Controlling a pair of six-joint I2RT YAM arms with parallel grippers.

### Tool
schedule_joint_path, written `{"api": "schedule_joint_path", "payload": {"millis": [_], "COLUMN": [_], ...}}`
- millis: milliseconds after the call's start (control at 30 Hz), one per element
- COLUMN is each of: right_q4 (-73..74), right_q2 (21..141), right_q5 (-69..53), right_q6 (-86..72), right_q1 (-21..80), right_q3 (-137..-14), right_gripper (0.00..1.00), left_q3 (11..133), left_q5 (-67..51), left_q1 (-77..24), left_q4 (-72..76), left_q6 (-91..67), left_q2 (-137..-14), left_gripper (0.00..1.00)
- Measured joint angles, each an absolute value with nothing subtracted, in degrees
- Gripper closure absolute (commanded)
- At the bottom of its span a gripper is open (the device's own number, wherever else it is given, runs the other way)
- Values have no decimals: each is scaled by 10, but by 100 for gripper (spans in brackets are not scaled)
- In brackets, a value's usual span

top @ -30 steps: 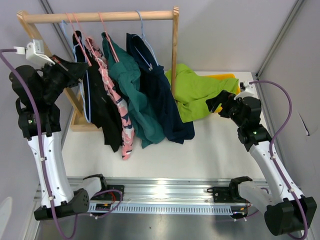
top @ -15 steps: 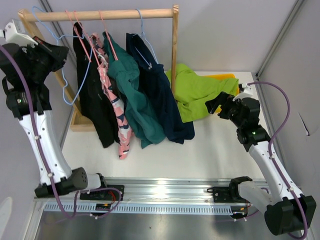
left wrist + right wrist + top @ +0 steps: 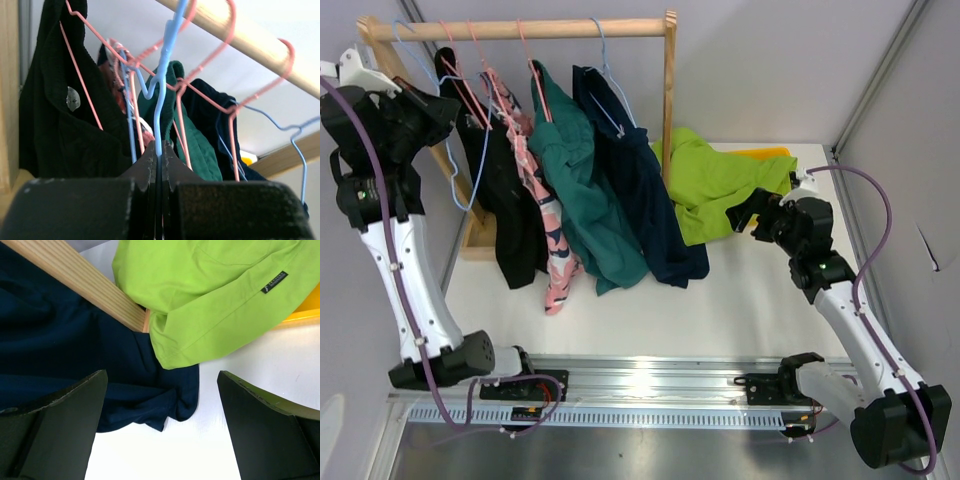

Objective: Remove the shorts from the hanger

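My left gripper (image 3: 442, 108) is shut on the wire of a bare light-blue hanger (image 3: 460, 170), held high at the left end of the wooden rail (image 3: 520, 30). In the left wrist view the blue wire (image 3: 159, 100) runs straight between my closed fingertips (image 3: 159, 150). Black shorts (image 3: 505, 190), pink patterned shorts (image 3: 548, 230), teal shorts (image 3: 590, 190) and navy shorts (image 3: 640, 190) hang on hangers from the rail. My right gripper (image 3: 745, 215) is open and empty, low over the table beside the lime-green shorts (image 3: 715, 180). Its view shows the lime-green shorts (image 3: 210, 295) and the navy hem (image 3: 75, 355).
The rack's right post (image 3: 670, 90) stands between the navy and lime-green shorts. A yellow bin (image 3: 765, 153) lies under the green shorts at the back. Grey walls close in on the left and right. Bare white table (image 3: 740, 290) lies in front of the rack.
My left arm rose up and left, then came back slightly right with the blue hanger. The hanging shorts swung. My right gripper edged left.
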State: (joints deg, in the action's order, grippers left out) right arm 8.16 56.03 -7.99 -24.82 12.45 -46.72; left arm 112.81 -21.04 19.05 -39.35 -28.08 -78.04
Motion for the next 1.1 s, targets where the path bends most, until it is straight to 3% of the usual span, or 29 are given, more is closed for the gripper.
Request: {"api": "schedule_joint_path", "payload": {"millis": [300, 500, 700, 1100], "right_q4": [91, 116, 140, 144], "right_q2": [549, 513, 482, 489], "right_q5": [-60, -43, -30, -27], "right_q6": [-248, -248, -243, -234], "right_q1": [172, 187, 187, 187], "right_q3": [-467, -467, -467, -452], "right_gripper": [1, 1, 1, 1], "left_q3": [1052, 1034, 1035, 1159], "left_q5": [-177, -137, -96, -61], "left_q1": [191, 180, 174, 166], "left_q4": [-416, -435, -451, -460], "left_q6": [-229, -199, -183, -165], "left_q2": [-625, -586, -604, -770], "left_gripper": [100, 100, 100, 100]}}
